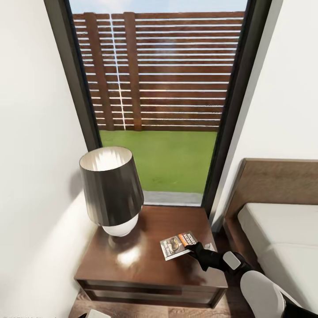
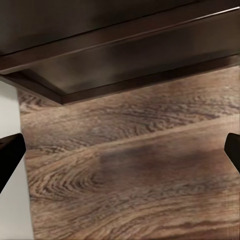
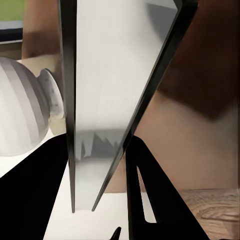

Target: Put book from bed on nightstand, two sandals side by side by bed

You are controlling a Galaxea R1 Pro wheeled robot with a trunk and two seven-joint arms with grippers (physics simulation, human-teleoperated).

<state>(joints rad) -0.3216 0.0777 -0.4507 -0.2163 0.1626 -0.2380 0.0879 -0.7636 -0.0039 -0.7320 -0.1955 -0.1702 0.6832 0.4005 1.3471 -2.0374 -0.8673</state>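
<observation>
The book (image 1: 178, 245), dark with an orange band, lies low over the right part of the glossy brown nightstand (image 1: 132, 269). My right gripper (image 1: 194, 249) is shut on its near edge. I cannot tell whether the book touches the top. In the right wrist view the book (image 3: 110, 90) runs edge-on out from between the black fingers of the right gripper (image 3: 97, 175). My left gripper (image 2: 120, 155) is open, its fingertips (image 2: 9, 152) far apart over the wood-plank floor beside the nightstand's base (image 2: 125, 65). The bed (image 1: 282, 238) is at the right. The sandals are out of view.
A lamp (image 1: 110, 190) with a dark shade and white base stands on the nightstand's left half, close to the book. A white wall runs along the left. A tall dark-framed window (image 1: 163, 88) is behind, and the brown headboard (image 1: 278, 181) is at the right.
</observation>
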